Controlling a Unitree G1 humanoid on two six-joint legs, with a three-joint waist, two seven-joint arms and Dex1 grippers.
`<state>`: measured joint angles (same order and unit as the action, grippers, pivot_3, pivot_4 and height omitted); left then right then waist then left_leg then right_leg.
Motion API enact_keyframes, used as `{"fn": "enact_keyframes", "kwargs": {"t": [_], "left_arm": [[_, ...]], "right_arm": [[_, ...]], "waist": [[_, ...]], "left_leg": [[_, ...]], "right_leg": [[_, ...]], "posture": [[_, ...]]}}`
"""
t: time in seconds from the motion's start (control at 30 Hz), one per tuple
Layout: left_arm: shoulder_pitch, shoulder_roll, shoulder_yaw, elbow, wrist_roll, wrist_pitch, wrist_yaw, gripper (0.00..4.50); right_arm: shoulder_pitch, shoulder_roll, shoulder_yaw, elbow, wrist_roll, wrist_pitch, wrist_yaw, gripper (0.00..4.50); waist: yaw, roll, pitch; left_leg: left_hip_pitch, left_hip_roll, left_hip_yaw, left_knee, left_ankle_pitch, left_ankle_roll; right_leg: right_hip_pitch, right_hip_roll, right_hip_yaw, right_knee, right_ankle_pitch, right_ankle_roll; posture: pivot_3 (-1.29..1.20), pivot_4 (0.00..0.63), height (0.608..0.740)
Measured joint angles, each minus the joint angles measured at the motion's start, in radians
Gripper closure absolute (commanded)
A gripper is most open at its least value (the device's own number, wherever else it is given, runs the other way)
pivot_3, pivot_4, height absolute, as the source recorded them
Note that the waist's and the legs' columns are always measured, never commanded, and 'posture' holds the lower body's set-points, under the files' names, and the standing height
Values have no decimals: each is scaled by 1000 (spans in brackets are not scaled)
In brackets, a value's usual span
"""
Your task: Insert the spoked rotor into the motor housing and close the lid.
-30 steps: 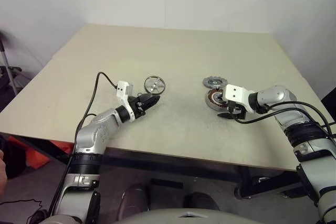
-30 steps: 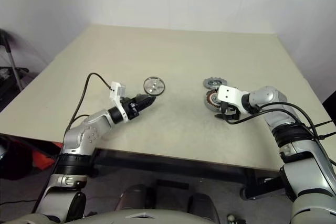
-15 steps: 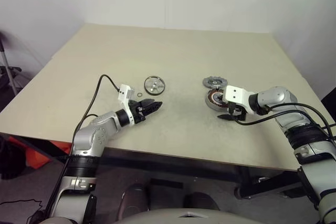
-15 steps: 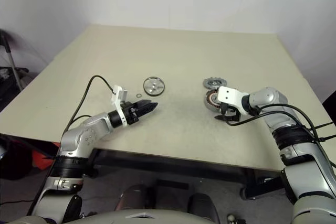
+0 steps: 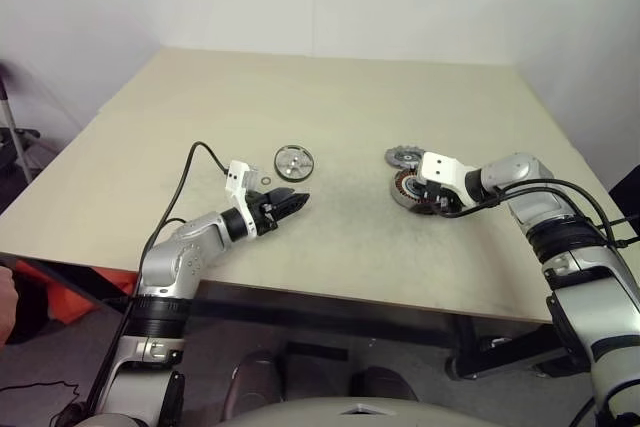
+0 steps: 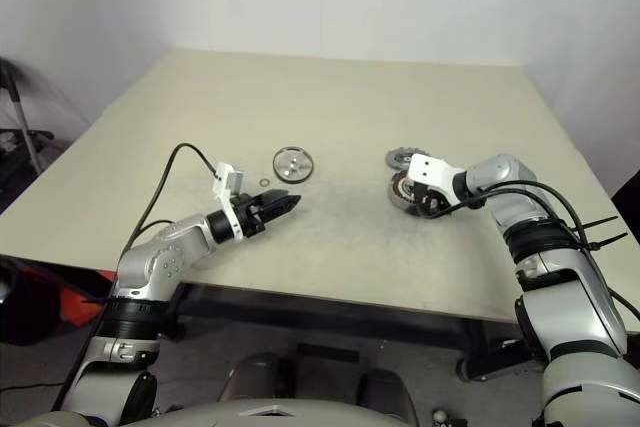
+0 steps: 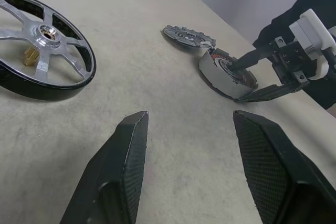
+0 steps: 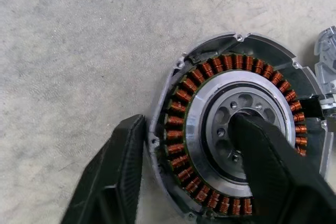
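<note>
right gripper (image 8: 186, 177): jaws straddled the motor housing (image 8: 239, 129) wall, one finger outside the rim, one in the hub | left gripper (image 7: 189, 169): open, empty, near the spoked rotor (image 5: 294, 159) | lid (image 5: 403, 156): just beyond housing | table (image 5: 330, 97)

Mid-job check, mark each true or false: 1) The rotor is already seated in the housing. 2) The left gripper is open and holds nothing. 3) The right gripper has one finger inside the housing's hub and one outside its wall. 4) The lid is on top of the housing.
1) False. The spoked rotor lies on the table, apart from the motor housing.
2) True. The left gripper is open over bare table with nothing between its fingers.
3) True. The right gripper straddles the housing's wall and windings.
4) False. The lid lies on the table beside the housing, whose copper windings are uncovered.
</note>
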<state>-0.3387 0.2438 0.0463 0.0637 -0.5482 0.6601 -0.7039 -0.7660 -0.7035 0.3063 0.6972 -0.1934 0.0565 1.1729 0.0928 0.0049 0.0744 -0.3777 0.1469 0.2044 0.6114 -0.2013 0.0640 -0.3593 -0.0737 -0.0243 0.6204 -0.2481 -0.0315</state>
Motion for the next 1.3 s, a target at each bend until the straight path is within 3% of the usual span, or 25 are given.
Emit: {"fn": "enact_keyframes", "kwargs": {"t": [0.33, 0.63, 0.77, 1.3], "left_arm": [[-1, 1, 1, 17, 2, -18, -1, 1744], [-23, 28, 27, 45, 2, -33, -1, 1744], [-28, 56, 61, 64, 2, -52, -1, 1744], [-21, 95, 119, 80, -2, -63, 2, 1744]], "right_arm": [[0, 34, -42, -80, 28, 225, 1, 2416], [40, 166, -78, -389, 133, 564, -19, 2416], [41, 212, -62, -505, 169, 639, -45, 2416], [71, 220, 13, -550, 194, 630, -150, 2416]], "waist": [[1, 0, 0], [-13, 0, 0], [4, 1, 0], [6, 0, 0]], "left_leg": [[1, 2, 0, -2, 2, -4], [-16, 5, 2, -9, 7, -5], [-24, 6, 1, -7, 7, -5], [-21, 5, 1, -4, 8, -13]], "right_leg": [[-1, 0, -1, 1, 0, 0], [-26, 3, -4, 6, -3, -8], [-31, 3, -6, 6, -3, -8], [-27, 0, -7, 8, -1, -7]], "posture": [[0, 0, 740], [0, 0, 740], [0, 0, 740], [0, 0, 740]]}}
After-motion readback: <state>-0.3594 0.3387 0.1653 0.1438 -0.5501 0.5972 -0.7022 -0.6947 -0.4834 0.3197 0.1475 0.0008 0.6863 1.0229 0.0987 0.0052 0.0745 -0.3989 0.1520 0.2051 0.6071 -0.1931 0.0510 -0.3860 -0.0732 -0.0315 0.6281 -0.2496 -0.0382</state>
